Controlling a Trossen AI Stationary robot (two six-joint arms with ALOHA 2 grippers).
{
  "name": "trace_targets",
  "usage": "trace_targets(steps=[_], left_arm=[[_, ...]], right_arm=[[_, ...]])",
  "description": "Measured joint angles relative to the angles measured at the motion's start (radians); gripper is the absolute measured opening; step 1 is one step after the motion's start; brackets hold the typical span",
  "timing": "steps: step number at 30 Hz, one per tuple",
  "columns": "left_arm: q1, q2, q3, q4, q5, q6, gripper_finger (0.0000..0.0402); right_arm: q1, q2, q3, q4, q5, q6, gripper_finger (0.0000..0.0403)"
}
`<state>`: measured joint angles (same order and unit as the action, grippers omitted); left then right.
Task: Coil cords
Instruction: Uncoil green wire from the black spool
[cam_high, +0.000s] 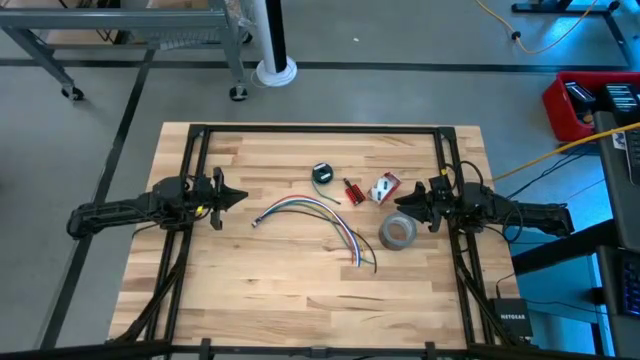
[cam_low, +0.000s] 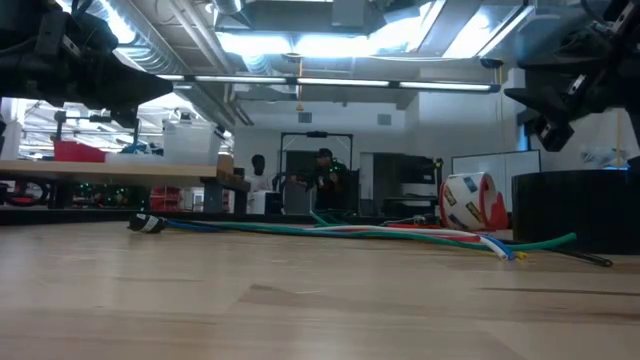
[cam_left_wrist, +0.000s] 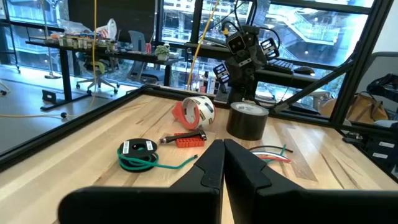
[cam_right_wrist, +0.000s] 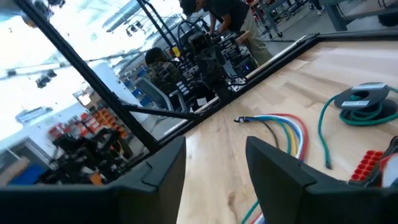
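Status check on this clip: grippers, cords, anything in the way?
Left gripper shut, right gripper open, both empty at table sides. Multicoloured cords lie uncoiled mid-table; green wire already looped. Tape roll sits by the cords' end.

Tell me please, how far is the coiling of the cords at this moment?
Done: only the dark green wire looks partly coiled, with a loose tail. In hand: nothing. The left gripper is shut and empty at the table's left, and the right gripper is open beside the grey tape roll. Left: the multicoloured strands lie stretched out in an arc across the table, uncoiled.
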<state>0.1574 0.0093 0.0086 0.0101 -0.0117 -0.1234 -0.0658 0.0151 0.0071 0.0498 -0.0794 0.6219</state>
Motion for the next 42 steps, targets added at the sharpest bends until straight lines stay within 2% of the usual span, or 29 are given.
trace_targets(steps=[3,9,14,18,24,29,36,39,42], left_arm=[[0.0,0.0,0.0,0.0,0.0,0.0,0.0004],[0.0,0.0,0.0,0.001,0.0,0.0,0.0004],[0.0,0.0,0.0,0.013,-0.001,-0.109,0.0004],[0.002,0.0,0.0,0.103,-0.004,-0.143,0.0004],[0.002,0.001,0.0,0.162,-0.015,-0.315,0.0004],[0.002,0.032,0.0,0.188,-0.08,-0.393,0.0004],[0.002,0.109,0.0,0.342,-0.138,-0.271,0.0004],[0.002,0.144,0.0,0.351,-0.138,-0.324,0.0004],[0.002,0.207,0.0,0.335,-0.139,-0.443,0.0004]], right_arm=[[0.0,0.0,0.0,0.0,0.023,-0.051,0.0172],[0.0,0.0,0.0,0.0,0.025,-0.048,0.0172],[0.0,0.0,0.0,0.002,0.025,-0.048,0.0172],[0.0,0.0,0.0,0.023,0.037,-0.042,0.0172],[0.0,0.0,0.0,0.121,0.165,0.105,0.0172],[0.0,0.0,0.0,0.167,0.272,0.213,0.0172],[0.0,0.0,0.0,0.153,0.288,0.238,0.0172],[0.0,0.0,0.0,0.145,0.284,0.263,0.0172],[0.0,0.0,0.0,0.106,0.281,0.292,0.0172]])
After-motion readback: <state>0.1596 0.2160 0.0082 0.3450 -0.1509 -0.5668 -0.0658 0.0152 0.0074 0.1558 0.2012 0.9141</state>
